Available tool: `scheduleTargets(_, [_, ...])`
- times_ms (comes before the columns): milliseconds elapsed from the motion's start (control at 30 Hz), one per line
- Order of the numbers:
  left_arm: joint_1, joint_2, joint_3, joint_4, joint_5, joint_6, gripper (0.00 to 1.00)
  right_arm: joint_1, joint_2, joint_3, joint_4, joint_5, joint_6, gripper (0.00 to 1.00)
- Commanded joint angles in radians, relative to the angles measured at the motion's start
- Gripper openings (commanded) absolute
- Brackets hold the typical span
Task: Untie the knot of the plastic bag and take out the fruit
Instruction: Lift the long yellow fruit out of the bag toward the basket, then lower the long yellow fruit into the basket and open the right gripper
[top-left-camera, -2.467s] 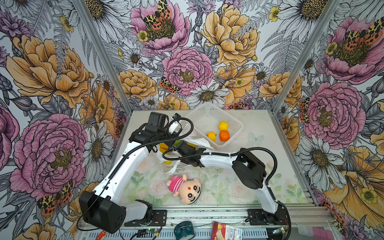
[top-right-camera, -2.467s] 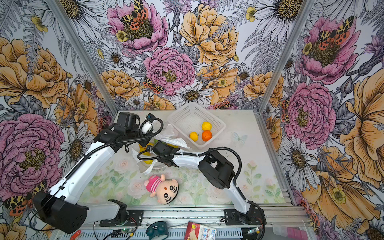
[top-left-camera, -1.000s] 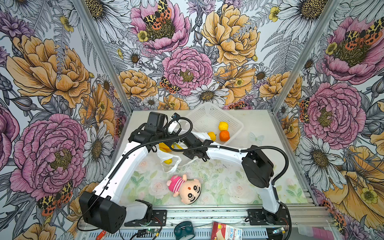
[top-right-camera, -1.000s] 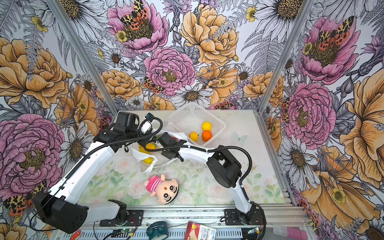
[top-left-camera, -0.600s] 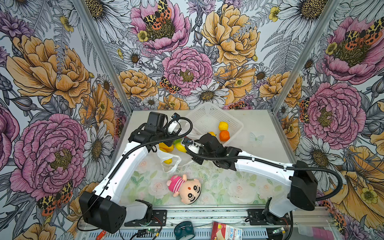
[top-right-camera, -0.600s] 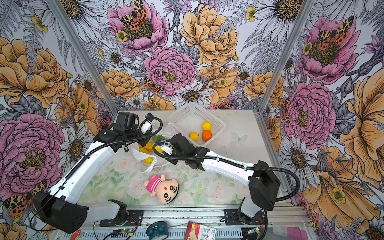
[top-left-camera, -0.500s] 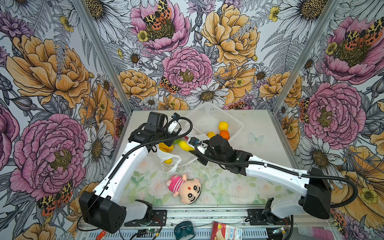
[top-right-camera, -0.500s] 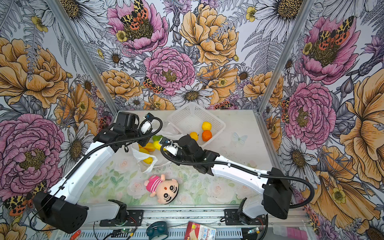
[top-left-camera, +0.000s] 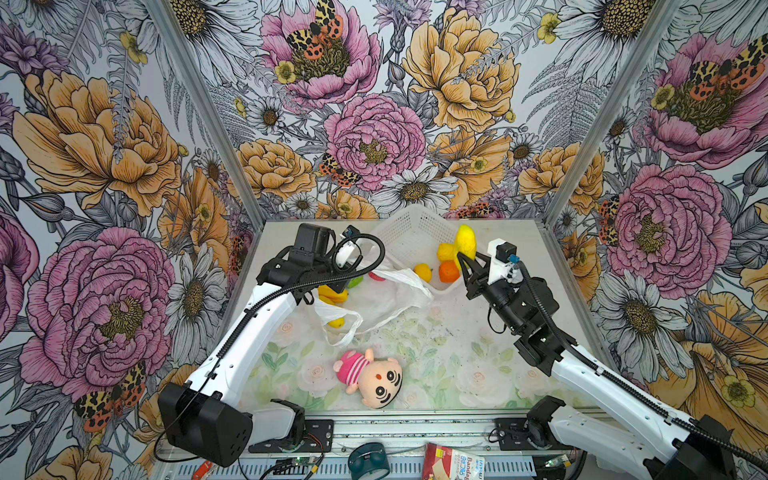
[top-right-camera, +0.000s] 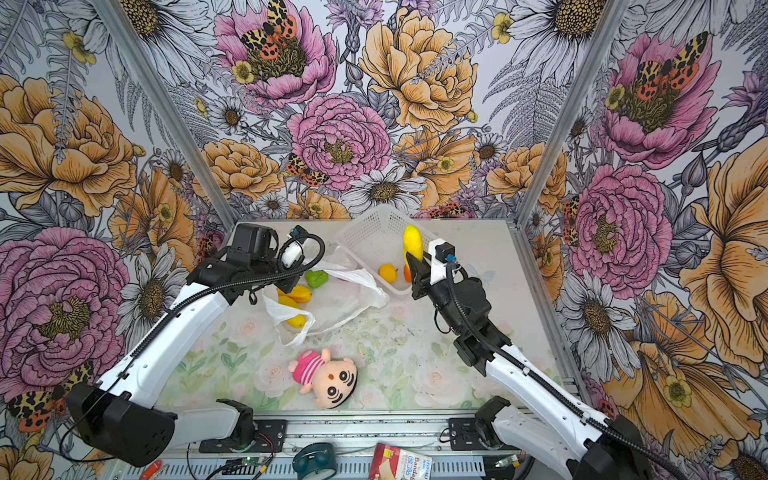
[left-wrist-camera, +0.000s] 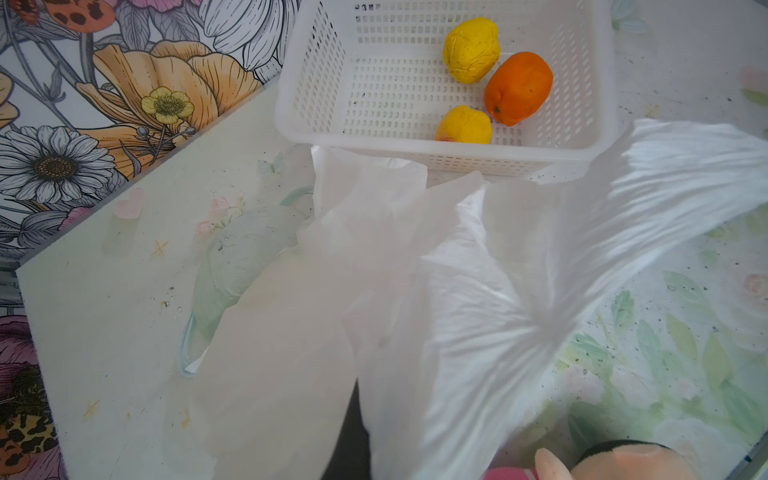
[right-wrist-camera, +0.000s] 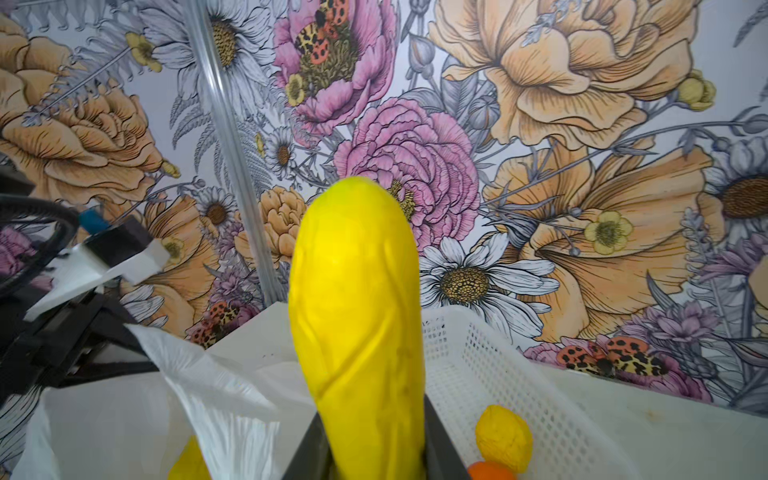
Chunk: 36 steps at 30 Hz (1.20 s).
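- My right claw (top-left-camera: 466, 261) is partly closed on the lower end of a long yellow fruit (top-left-camera: 464, 242), one black finger against each side, as the right wrist view confirms (right-wrist-camera: 357, 311)
- The long axis of that fruit stands up steeply across the line of my fingers; its free rounded end points up and toward the rear wall
- It is held off the table, above the near right part of the white perforated basket (top-left-camera: 399, 224)
- In the basket lie two round yellow fruits (left-wrist-camera: 471, 50) (left-wrist-camera: 464, 124) and an orange (left-wrist-camera: 518, 87), the three close together
- My left claw (top-left-camera: 334, 286) is fully closed; the fingertips are hidden, and the film of the plastic bag (top-left-camera: 386, 299) is drawn up to it
- The bag lies just left of the basket, mouth open, one loop handle (top-left-camera: 341, 332) loose toward the plush doll (top-left-camera: 370, 374)
- At the bag's mouth are a green fruit (top-right-camera: 316, 278), a pink-red fruit (top-left-camera: 376, 275) and elongated yellow pieces (top-right-camera: 297, 294)
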<state>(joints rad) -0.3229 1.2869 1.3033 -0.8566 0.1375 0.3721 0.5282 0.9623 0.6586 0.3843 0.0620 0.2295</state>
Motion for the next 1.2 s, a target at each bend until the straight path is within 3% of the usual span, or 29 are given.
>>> scheduleTargets(0, [0.011, -0.014, 0.008, 0.019, 0.026, -0.008, 0.0, -0.116, 0.061, 0.029, 0.001, -0.006, 0.211, 0.03])
scheduleTargets(200, [0.012, -0.014, 0.009, 0.019, 0.025, -0.009, 0.0, -0.27, 0.317, 0.212, -0.169, -0.165, 0.345, 0.0])
scheduleTargets(433, [0.011, -0.011, 0.008, 0.02, 0.022, -0.007, 0.0, -0.283, 0.605, 0.439, -0.347, -0.282, 0.318, 0.0])
scheduleTargets(767, [0.015, -0.011, 0.007, 0.018, 0.025, -0.009, 0.0, -0.283, 0.786, 0.571, -0.42, -0.369, 0.312, 0.0])
scheduleTargets(1167, [0.015, -0.009, 0.006, 0.019, 0.026, -0.009, 0.0, -0.283, 0.924, 0.671, -0.482, -0.373, 0.307, 0.02])
